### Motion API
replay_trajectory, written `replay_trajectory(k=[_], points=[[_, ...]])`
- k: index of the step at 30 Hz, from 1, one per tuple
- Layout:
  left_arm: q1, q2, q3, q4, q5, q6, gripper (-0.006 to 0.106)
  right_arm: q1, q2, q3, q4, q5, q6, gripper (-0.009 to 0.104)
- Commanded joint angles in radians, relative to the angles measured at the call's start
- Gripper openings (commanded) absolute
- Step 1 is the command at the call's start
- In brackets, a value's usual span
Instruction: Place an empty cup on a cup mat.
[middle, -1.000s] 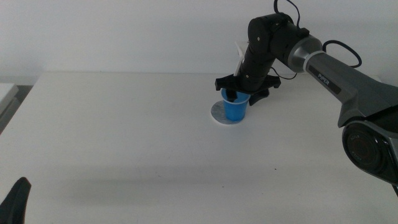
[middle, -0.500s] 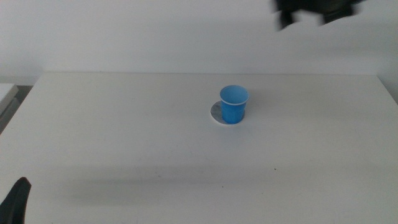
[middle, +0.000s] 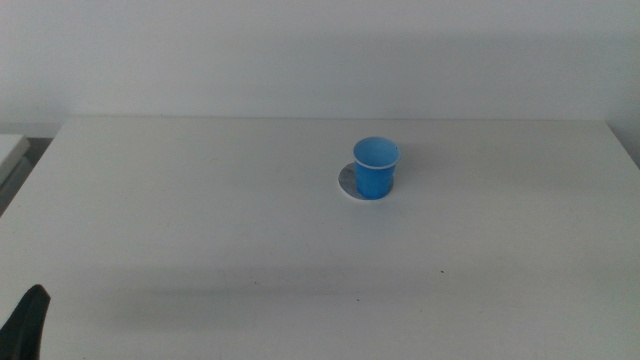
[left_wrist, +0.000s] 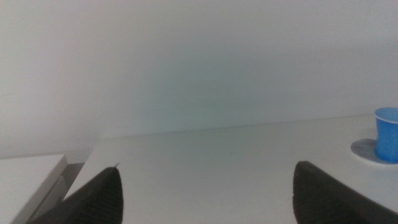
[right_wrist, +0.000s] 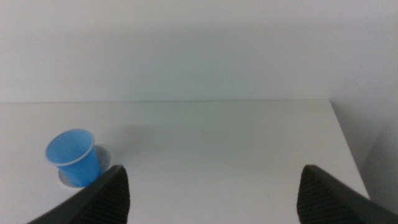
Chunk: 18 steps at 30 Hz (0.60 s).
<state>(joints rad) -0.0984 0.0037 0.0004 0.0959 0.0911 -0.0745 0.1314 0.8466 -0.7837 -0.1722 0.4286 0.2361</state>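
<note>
The blue cup stands upright on the grey cup mat near the middle of the table, a little right of the mat's centre. Nothing touches it. It also shows in the left wrist view on the mat and in the right wrist view on the mat. My left gripper is open, far from the cup; one jaw tip shows at the middle view's bottom left corner. My right gripper is open and empty, away from the cup, out of the middle view.
The white table ends at a white wall behind. A pale ledge sits off the table's left edge. The table's right edge shows in the right wrist view.
The right arm let go of the cup, lifted away and left the middle view. The cup stays on the mat. The left gripper has not moved.
</note>
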Motion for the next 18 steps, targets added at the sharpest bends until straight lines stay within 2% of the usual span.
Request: replay_trajectory(k=[1,4,14,18], points=[[-0.002,-0.004,0.000,0.000,-0.006,-0.003,0.094,-0.014,-0.097,0.136,-0.011,-0.119,-0.001,0.089],[-0.002,-0.004,0.000,0.000,-0.006,-0.003,0.094,-0.014,-0.206,0.272,-0.009,-0.197,0.000,0.089],[-0.002,-0.004,0.000,0.000,-0.006,-0.003,0.094,-0.014,-0.592,0.542,-0.007,-0.186,0.001,0.089],[-0.002,-0.004,0.000,0.000,-0.006,-0.003,0.094,-0.014,-0.752,0.598,-0.030,-0.160,0.001,0.089]])
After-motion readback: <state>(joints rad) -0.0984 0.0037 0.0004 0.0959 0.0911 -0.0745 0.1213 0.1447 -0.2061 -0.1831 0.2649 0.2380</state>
